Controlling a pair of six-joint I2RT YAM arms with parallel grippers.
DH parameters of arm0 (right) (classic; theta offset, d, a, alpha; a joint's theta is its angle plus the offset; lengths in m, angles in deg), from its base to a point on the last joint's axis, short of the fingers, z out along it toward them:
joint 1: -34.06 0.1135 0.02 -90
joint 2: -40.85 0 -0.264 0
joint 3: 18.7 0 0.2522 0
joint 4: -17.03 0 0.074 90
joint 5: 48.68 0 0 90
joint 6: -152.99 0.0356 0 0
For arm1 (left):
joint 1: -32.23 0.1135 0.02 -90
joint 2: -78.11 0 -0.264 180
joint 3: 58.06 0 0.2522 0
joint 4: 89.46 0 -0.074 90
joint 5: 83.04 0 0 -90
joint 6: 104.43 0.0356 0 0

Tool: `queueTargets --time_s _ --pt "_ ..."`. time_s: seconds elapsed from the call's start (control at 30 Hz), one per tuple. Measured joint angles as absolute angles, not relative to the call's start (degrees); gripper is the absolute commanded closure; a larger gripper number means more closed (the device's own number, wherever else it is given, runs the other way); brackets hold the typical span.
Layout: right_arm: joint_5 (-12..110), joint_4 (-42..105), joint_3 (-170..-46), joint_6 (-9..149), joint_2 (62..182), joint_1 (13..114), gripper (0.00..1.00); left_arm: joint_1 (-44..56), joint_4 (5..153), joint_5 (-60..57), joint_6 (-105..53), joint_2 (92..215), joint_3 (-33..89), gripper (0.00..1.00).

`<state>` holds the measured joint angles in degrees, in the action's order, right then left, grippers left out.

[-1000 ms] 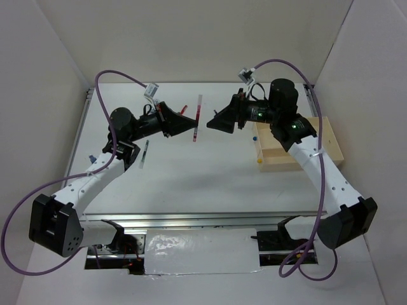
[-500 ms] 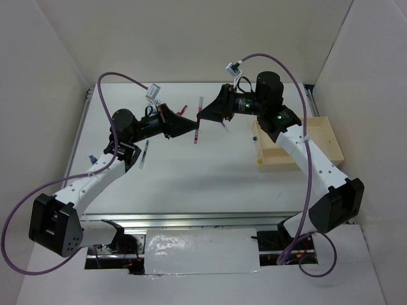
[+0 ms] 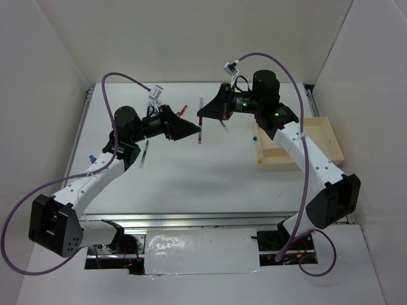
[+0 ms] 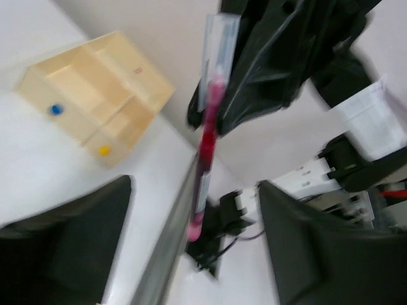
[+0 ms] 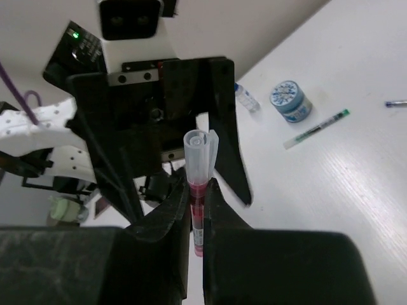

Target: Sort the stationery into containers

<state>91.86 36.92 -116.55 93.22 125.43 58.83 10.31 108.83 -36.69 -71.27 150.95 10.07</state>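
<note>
A red pen with a clear cap (image 5: 198, 171) hangs in the air above the table, between the two arms. My right gripper (image 5: 198, 190) is shut on its red barrel just under the cap. In the top view the pen (image 3: 201, 122) stands at the right gripper (image 3: 203, 115). My left gripper (image 4: 194, 235) is open; its fingers (image 4: 70, 241) stand wide on either side of the pen's lower end (image 4: 206, 146) and do not touch it. The beige tray (image 3: 299, 164) with dividers lies at the right. A blue-and-white roll (image 5: 290, 100) and a green-ended pen (image 5: 316, 128) lie on the table.
The green-ended pen (image 3: 145, 154) lies beside the left arm, and a small red item (image 3: 184, 109) lies behind the left gripper. The tray (image 4: 95, 95) shows a blue dot (image 4: 56, 109) and a yellow dot (image 4: 104, 150). White walls enclose the table.
The right gripper came in from the right and shut on the red pen. The left gripper, which held the pen, has opened and let it go.
</note>
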Motion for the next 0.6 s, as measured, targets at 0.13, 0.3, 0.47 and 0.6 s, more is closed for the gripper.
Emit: queueTargets --time_s 0.13,0.3,0.47,0.6 --pt "90.3 45.4 -118.4 86.1 124.5 53.2 1.00 12.4 92.3 -35.9 -59.3 151.1 16.1 0.01" --pt "82.6 63.2 -121.9 68.8 121.9 40.3 1.00 14.1 67.4 -24.8 -41.8 155.2 31.2 0.01" --pt "70.2 76.1 -122.2 50.8 121.8 28.6 1.00 15.2 53.8 -13.7 -32.4 158.9 34.5 0.01" --pt "61.1 82.5 -122.9 40.8 126.2 18.9 1.00 17.8 50.8 -12.7 -29.5 158.2 29.3 0.01"
